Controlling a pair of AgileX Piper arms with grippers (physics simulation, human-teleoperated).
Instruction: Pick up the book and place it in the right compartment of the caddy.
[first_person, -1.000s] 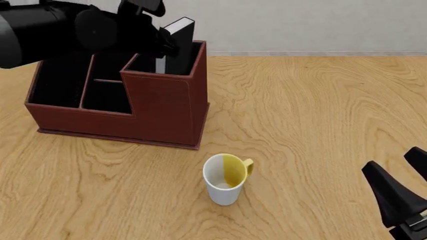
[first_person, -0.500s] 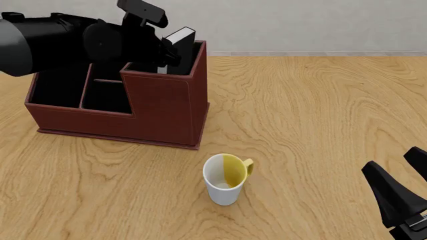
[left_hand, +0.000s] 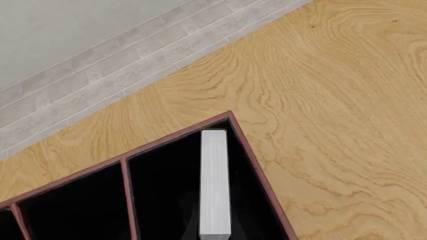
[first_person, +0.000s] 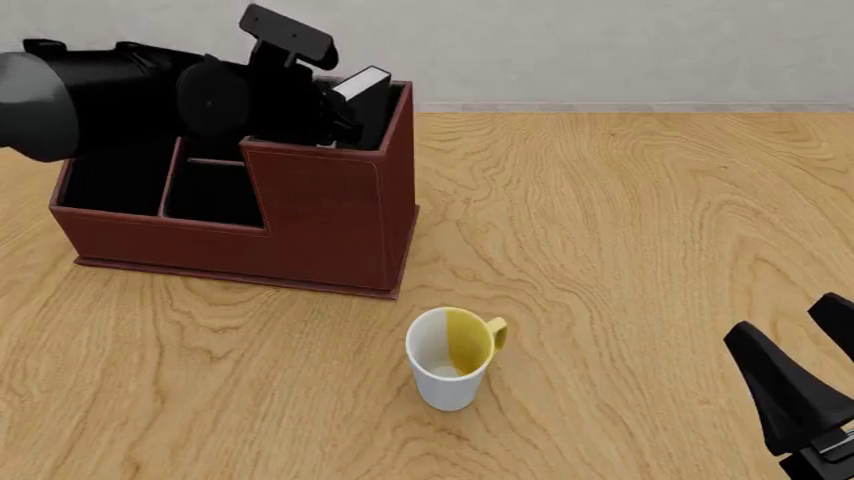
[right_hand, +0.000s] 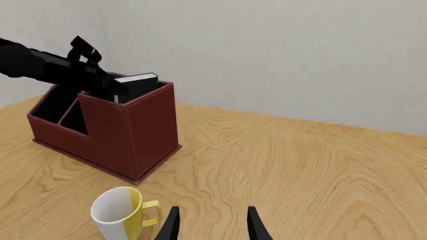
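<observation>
The black book (first_person: 363, 82) stands tilted in the right compartment (first_person: 390, 120) of the reddish-brown caddy (first_person: 327, 215), its top sticking out above the rim. My left gripper (first_person: 340, 108) reaches over the caddy from the left and appears shut on the book. In the left wrist view the book's white page edges (left_hand: 215, 185) run down into the black well (left_hand: 167, 200), close to its wall (left_hand: 257, 165); my fingers do not show there. The right wrist view shows book (right_hand: 138, 80) and caddy (right_hand: 130, 135) from afar. My right gripper (first_person: 781, 320) (right_hand: 212, 227) is open near the table's front right.
A white and yellow mug (first_person: 451, 360) (right_hand: 120, 215) stands upright in front of the caddy, to the left of my right gripper. The caddy's lower left slots (first_person: 127, 170) hold nothing I can see. A grey wall (first_person: 601, 50) backs the wooden table.
The left arm and the book have dropped steadily, so the book sits deeper in the right compartment and leans about as much as before. The right arm and the mug have not moved.
</observation>
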